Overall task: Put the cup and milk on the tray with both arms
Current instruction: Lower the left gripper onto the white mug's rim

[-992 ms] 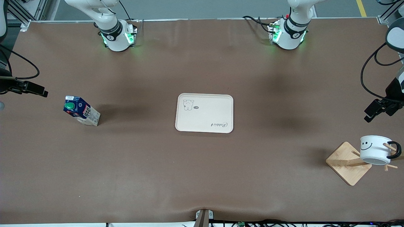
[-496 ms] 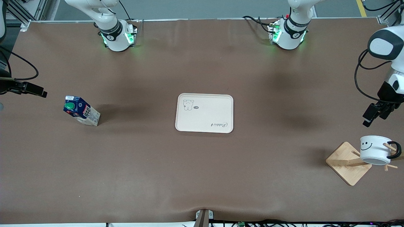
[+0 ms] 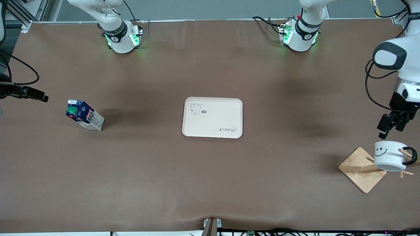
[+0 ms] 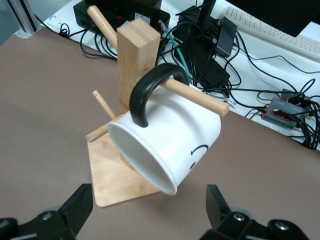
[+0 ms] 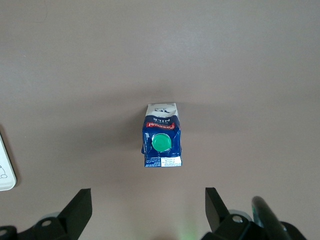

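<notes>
In the front view, the cream tray (image 3: 212, 117) with its animal drawing is seen mid-counter. The blue-topped, green-capped milk carton (image 3: 84, 115) stands toward the right arm's end. The smiley cup (image 3: 389, 155) is hung on a wooden rack (image 3: 362, 169) toward the left arm's end, below the left hand (image 3: 389, 126).

In the left wrist view, the cup's black handle (image 4: 150, 91) is looped over a peg (image 4: 196, 96); the hand's fingers (image 4: 78, 207) are spread wide.

In the right wrist view, the right hand (image 5: 145, 210) is held wide over the milk carton.
</notes>
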Motion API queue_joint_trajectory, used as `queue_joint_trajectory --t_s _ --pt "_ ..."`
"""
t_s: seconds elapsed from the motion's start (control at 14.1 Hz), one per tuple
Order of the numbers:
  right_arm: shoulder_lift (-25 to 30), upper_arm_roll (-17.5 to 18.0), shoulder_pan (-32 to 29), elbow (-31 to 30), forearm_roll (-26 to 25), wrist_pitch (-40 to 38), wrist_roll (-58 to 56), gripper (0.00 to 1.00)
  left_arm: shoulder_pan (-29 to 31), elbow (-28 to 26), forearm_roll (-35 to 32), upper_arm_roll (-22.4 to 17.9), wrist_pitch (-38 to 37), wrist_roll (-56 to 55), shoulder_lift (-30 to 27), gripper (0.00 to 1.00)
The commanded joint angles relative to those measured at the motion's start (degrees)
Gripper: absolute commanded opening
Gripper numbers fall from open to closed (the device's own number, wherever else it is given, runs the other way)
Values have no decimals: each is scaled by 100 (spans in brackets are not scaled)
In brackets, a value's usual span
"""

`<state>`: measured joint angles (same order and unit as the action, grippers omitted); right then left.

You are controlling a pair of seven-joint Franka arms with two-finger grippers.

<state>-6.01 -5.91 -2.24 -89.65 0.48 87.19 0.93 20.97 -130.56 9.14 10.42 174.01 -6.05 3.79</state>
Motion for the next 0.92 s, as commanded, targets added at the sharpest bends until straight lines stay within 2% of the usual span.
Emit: queue_joint_trajectory --t_s 0.0,0.21,0.57,0.78,0.85 --pt "-49 73 -92 123 32 -45 21 100 -22 197 88 135 230 -54 253 100" --pt "-49 73 -92 123 32 -45 30 100 -22 276 88 232 230 -63 306 100" --pt "-49 73 -101 123 32 -45 21 100 -49 496 80 311 265 -10 543 91" --pt "-102 73 -101 123 31 -53 30 100 -40 487 80 329 274 51 544 75" --pt "-111 73 -110 123 32 -53 39 100 -40 479 80 329 274 60 552 72"
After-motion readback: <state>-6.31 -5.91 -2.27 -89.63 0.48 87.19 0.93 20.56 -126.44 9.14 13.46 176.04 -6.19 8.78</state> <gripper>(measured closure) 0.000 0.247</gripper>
